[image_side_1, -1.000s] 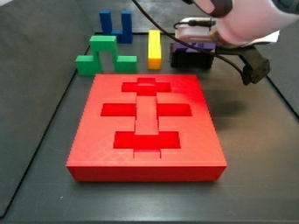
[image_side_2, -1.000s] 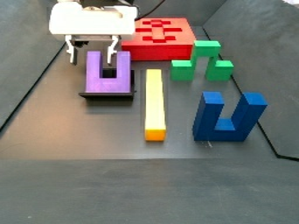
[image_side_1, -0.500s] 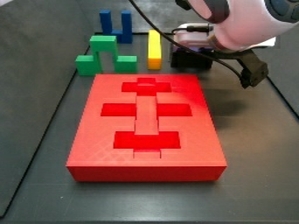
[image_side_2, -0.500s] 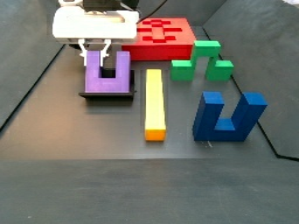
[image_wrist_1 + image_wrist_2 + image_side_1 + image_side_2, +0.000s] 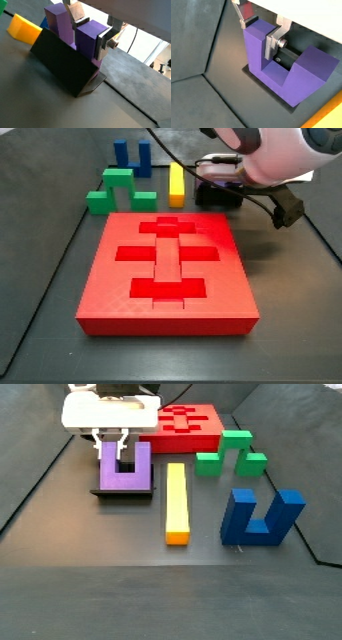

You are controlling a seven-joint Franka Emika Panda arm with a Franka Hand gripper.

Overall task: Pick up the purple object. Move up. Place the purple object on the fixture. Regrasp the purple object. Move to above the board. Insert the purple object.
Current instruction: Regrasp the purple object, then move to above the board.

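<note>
Pincer pinches one prong of the purple object, standing on the fixture, prongs up.

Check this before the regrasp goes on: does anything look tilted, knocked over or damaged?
Nothing stands out. The purple object sits upright on the fixture, prongs up, with the gripper straddling one prong. The yellow bar, blue block and board look intact.
</note>
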